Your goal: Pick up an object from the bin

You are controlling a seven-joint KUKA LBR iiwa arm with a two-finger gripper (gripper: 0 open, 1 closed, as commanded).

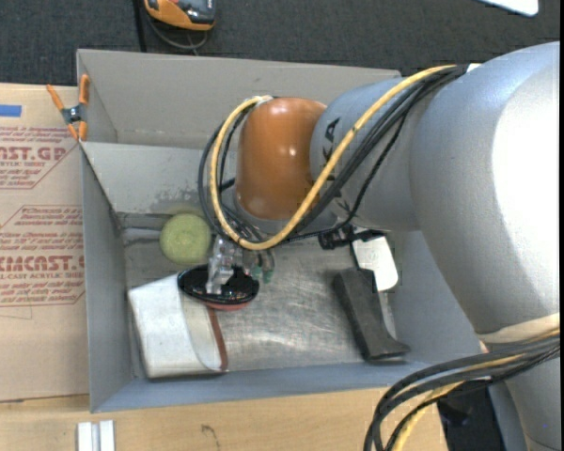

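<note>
My gripper [227, 272] reaches down in the left middle of the bin, its metal fingers just under the orange wrist cover. Directly beneath the fingertips lies a flat black oval thing with a red rim [218, 289], and the fingers seem to touch its top. A pale green ball [185, 238] rests just up and left of the gripper, near the bin's back wall. A white folded cloth or pad with a brown strap [174, 332] lies at the front left, partly under the black oval thing.
A dark grey flat bar [368, 315] lies in the right part of the bin, with a white tag-like piece [378, 261] at its upper end. The arm and its cables hang over the bin's upper right.
</note>
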